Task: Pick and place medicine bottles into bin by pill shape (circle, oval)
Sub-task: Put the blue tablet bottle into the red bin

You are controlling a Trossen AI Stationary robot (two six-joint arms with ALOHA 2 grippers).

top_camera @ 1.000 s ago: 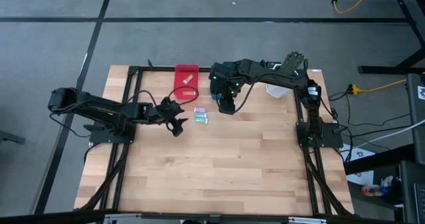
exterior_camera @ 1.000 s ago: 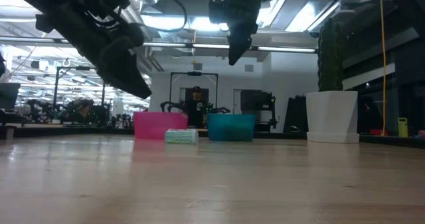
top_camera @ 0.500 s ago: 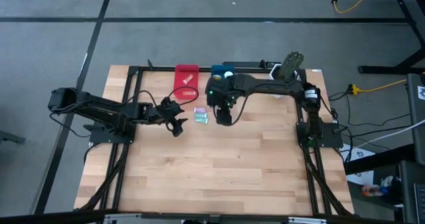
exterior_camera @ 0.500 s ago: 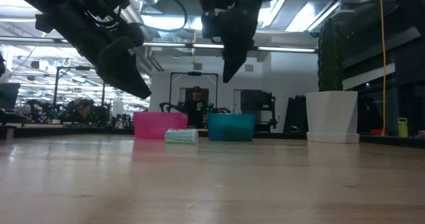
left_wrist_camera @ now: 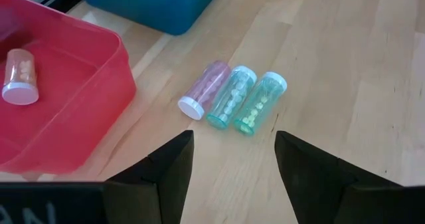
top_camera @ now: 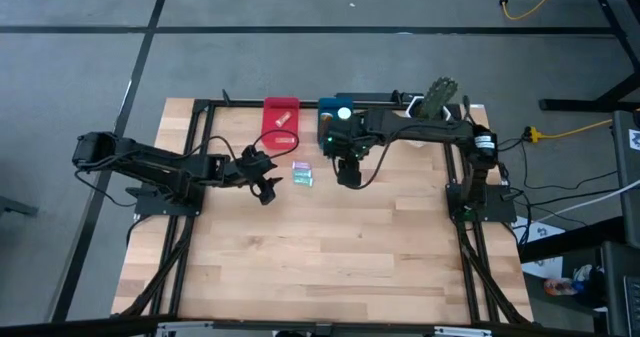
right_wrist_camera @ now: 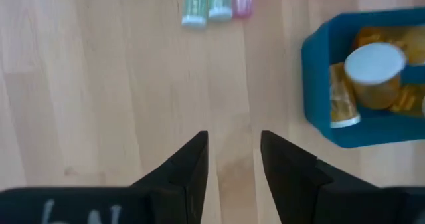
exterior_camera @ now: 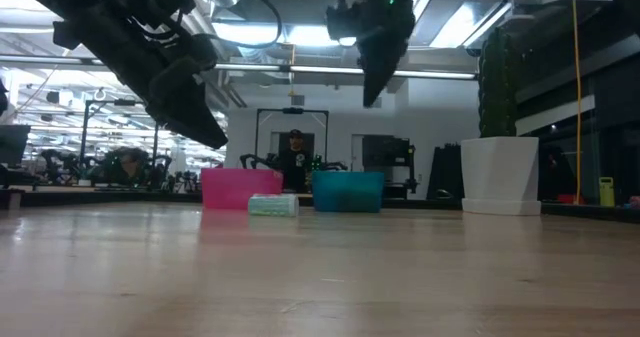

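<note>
Both tools, left [left_wrist_camera: 232, 157] and right [right_wrist_camera: 232, 161], hang spread and empty; three small bottles [left_wrist_camera: 232, 101] wait on the table [top_camera: 330, 247] near its far edge, others already binned.

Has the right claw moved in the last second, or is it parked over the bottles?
Yes. In the high view the right claw has shifted a little toward the near side of the table, and hangs empty and open near the blue bin.

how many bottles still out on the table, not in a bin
3: a pink bottle, a teal bottle and a green bottle lie side by side in front of the red bin and blue bin.
</note>
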